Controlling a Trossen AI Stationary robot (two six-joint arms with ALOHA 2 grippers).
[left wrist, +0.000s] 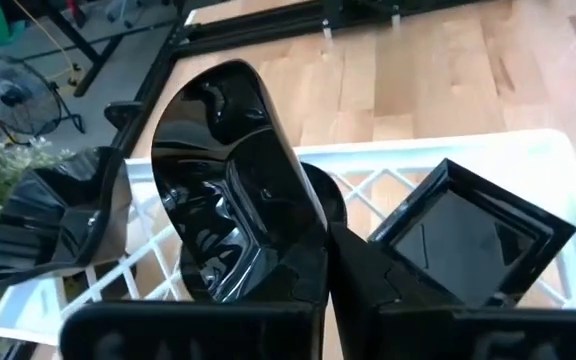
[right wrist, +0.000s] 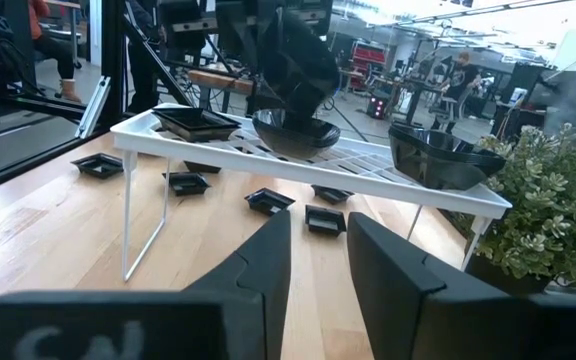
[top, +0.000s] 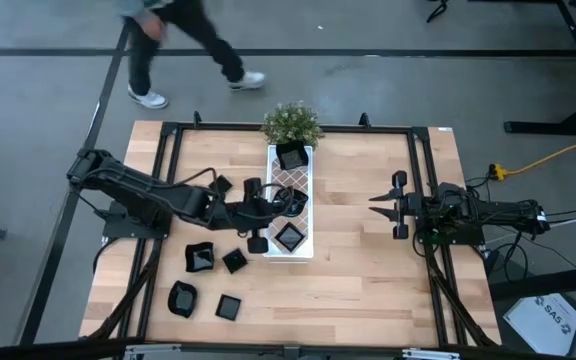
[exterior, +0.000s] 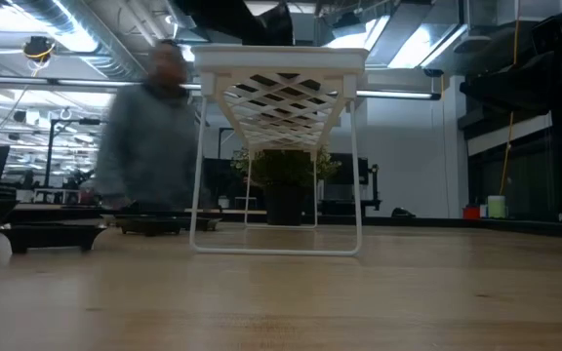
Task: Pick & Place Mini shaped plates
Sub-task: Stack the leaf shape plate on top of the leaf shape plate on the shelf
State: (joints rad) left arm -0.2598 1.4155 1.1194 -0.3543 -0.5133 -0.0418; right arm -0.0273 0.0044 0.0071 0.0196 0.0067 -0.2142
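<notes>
On the left half of the bench we see six black mini plates lying loose: two nearest the front edge, two a little farther back, one beside the left arm, and one mostly hidden under it. The left arm reaches rightward across them, and the left gripper sits over the middle of the white tray, pinching a rounded glossy plate by its rim. The plate stands tilted on edge above the lattice (whether it touches the dish beneath we cannot tell). On the tray itself we see a square plate toward the near end, a round dish under the held one, and a wavy-rimmed plate at the far end, just beside the green plant. From bench height the tray stands raised on thin white legs. Farther right, well apart from the tray, the right gripper hovers over bare wood, pointing left toward it with its fingers partly spread and nothing between them. Beyond the far edge of the bench a person walks past on the floor.
</notes>
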